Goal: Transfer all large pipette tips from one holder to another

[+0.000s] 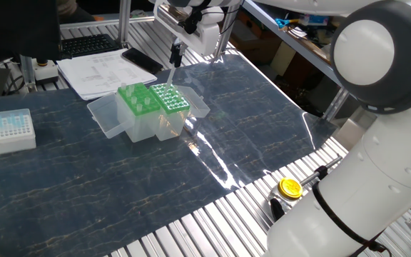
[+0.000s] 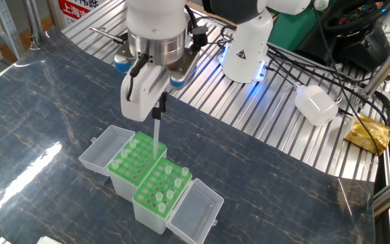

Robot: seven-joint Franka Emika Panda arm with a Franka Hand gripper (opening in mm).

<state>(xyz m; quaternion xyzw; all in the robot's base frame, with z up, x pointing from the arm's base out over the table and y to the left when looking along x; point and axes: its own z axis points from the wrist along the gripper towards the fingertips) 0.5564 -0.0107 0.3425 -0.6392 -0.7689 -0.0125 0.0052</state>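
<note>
So the pincer [image 2: 158, 107] is clamped on one large pipette tip [image 2: 156, 135], holding it upright right above the two green holders [image 2: 147, 173] on the counter [image 2: 46, 115]. Its point hangs near where the two racks meet. A few more large tips [image 2: 171, 184] stand in the nearer rack, lids flipped open either side.

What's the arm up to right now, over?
Gripper shut on one large pipette tip, hanging over the two green holders. Several tips stand in the nearer holder. Nothing in the way.
</note>
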